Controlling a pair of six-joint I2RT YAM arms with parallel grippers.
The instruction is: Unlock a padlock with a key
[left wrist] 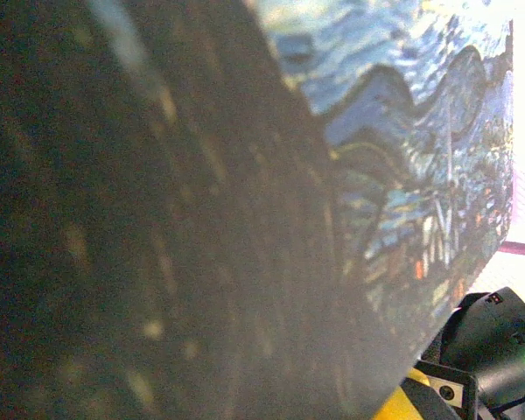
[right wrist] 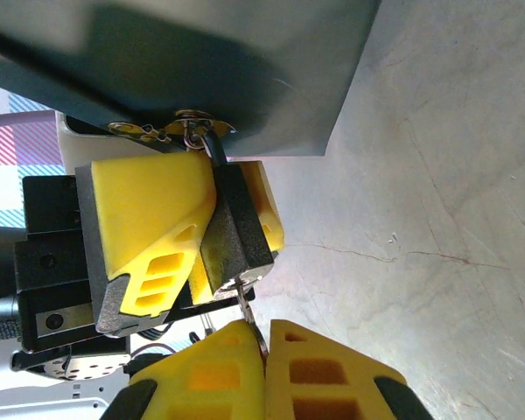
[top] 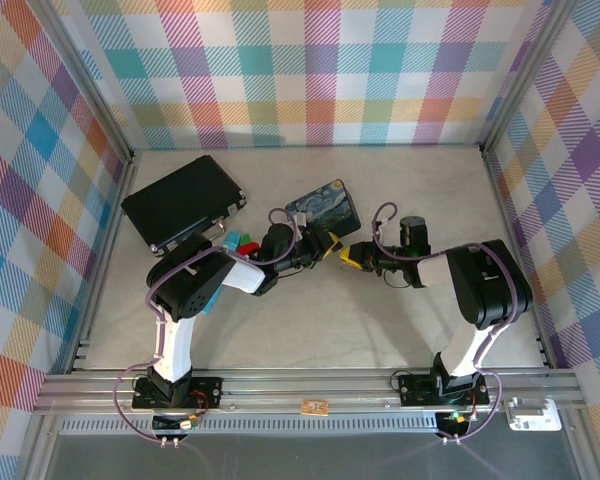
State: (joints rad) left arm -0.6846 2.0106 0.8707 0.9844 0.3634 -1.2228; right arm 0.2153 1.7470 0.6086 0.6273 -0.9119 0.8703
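right gripper (right wrist: 264, 339) is pinching the key (right wrist: 248, 306) just past its tips, key touching the padlock (right wrist: 236, 232) that left gripper (top: 329, 246) is clamping by its body — tiny, stiff, slick metal, probably slipping unless held at the bow.

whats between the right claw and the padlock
The key: in the right wrist view it runs from the right claw, which pinches it, up to the padlock bottom.

key (right wrist: 248, 302): bow hidden between the fingertips of right gripper (right wrist: 264, 337), tip's seat in padlock (right wrist: 236, 241) unclear | padlock: flanks covered by the pads of left gripper (right wrist: 227, 219) | tin (left wrist: 402, 157): cut off by frame top, near part a dark blur | top view, middle of table (top: 310, 330): padlock and key too small to tell
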